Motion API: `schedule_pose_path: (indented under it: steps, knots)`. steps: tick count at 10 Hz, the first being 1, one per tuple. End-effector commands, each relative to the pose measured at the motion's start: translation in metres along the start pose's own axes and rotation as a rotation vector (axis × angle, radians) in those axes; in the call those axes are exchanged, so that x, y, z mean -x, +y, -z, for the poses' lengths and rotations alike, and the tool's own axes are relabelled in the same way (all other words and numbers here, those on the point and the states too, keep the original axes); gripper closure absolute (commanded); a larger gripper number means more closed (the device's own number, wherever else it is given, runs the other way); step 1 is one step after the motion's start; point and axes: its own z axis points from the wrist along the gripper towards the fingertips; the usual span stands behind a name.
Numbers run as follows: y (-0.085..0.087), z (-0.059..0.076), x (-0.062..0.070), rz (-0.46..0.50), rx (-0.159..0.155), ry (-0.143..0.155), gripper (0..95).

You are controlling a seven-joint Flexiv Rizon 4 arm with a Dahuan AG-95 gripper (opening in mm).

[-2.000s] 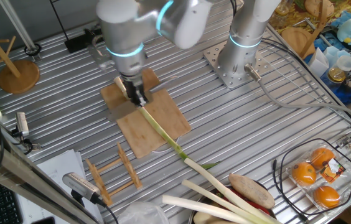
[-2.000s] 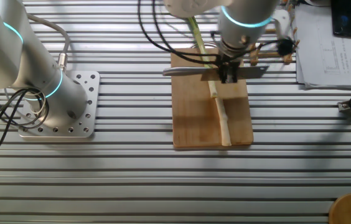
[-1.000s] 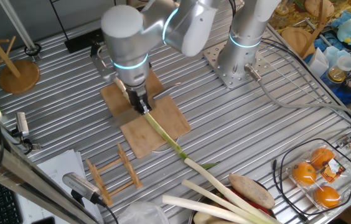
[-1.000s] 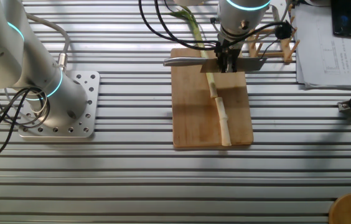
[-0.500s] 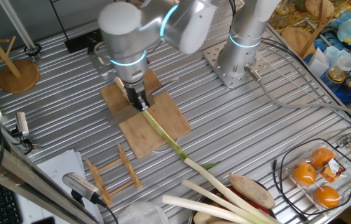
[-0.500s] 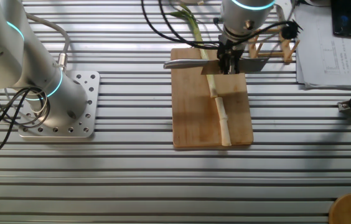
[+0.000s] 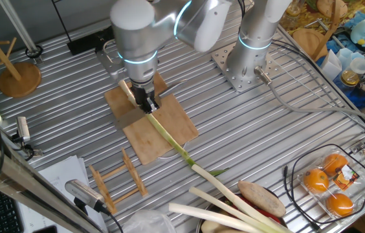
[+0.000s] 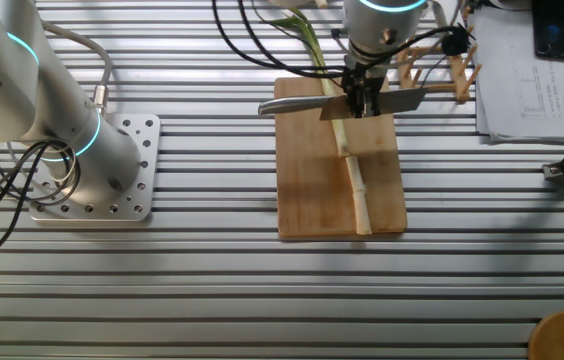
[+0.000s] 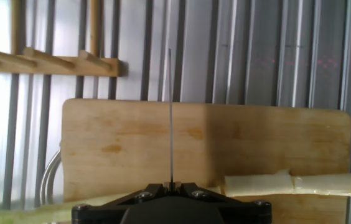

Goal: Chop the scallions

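My gripper (image 8: 363, 98) (image 7: 146, 102) is shut on a knife (image 8: 297, 102), held level across the far end of the wooden cutting board (image 8: 312, 190) (image 7: 169, 123) (image 9: 119, 143). In the hand view the blade (image 9: 170, 112) shows as a thin edge-on line running out from the gripper (image 9: 170, 185). The scallions (image 8: 360, 195) (image 7: 169, 139) lie lengthwise on the board. Pale cut pieces (image 9: 290, 185) sit on the near side of the knife, and the green leafy end (image 8: 307, 35) runs off the board beyond it. Whether the blade touches the stalk does not show.
A wooden rack (image 8: 442, 80) (image 9: 51, 62) (image 7: 114, 181) stands just past the board. Thick pale stalks (image 7: 221, 207) and a clear plastic pack of oranges (image 7: 328, 184) lie at one end of the table. The second arm's base (image 8: 92, 170) (image 7: 244, 68), papers (image 8: 532, 80) and a wooden stand (image 7: 17, 77) are nearby.
Over two seconds the gripper moved the knife only slightly, and it is now still; the cut pieces were already there.
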Motion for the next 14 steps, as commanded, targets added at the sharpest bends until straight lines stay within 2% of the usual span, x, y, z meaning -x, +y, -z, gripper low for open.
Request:
schedule_pose_path:
  steps: [1, 3, 5, 8, 11, 14]
  knots:
    - [0.0, 0.0, 0.001, -0.007, 0.0, 0.002, 95.0]
    - [-0.001, 0.0, 0.003, -0.007, 0.012, 0.01, 95.0]
    - [-0.001, 0.0, 0.003, 0.032, 0.028, 0.003, 95.0]
    - [-0.001, 0.0, 0.003, 0.014, 0.024, 0.026, 95.0]
    - [0.007, -0.015, -0.027, 0.01, 0.036, 0.02, 95.0]
    - [0.011, -0.011, -0.031, 0.023, 0.035, 0.029, 95.0]
